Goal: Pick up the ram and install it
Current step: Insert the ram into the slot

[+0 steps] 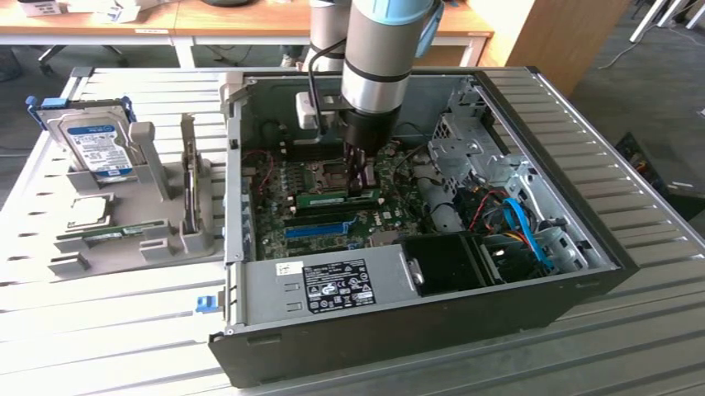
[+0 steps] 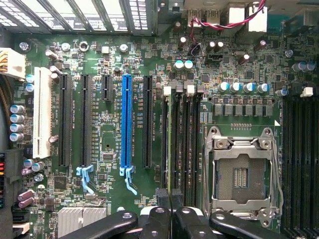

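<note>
A silver slatted metal table (image 1: 617, 346) spans the exterior view from 7 o'clock round to 4 o'clock. Bright light washes its slats pale at 8 o'clock. Beyond it, from 11 to 12 o'clock, 2 light wooden desktops (image 1: 99, 21) stand end to end on white frames. A tall wooden panel (image 1: 562, 37) rises at 1 o'clock. Dark grey floor (image 1: 650, 91) lies at 2 o'clock, with thin white furniture legs (image 1: 661, 16) at its far edge. A black object (image 1: 666, 165), too dim to make out, sits at 3 o'clock.
</note>
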`<state>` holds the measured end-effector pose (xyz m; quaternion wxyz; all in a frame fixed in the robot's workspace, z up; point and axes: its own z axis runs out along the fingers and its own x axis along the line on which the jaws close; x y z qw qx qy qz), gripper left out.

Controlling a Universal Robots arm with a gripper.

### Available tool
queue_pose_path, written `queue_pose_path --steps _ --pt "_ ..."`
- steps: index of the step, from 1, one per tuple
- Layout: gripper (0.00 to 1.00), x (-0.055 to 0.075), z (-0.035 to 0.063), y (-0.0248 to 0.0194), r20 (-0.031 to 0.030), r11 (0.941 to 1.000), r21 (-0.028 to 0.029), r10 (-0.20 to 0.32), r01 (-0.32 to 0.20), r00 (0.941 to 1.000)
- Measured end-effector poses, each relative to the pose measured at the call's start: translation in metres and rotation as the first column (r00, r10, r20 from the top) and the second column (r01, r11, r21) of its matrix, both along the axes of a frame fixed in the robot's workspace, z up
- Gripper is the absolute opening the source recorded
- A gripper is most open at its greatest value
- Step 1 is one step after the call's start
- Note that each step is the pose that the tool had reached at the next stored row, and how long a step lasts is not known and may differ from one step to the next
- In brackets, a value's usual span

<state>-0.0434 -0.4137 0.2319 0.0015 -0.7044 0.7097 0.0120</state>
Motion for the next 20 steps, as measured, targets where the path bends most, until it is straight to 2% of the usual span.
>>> queue_pose_path --steps 20 --pt "0.12 -0.0002 0.0000 -0.0008 0.0000 0.9999 0.0001 -0.012 0.012 0.9999"
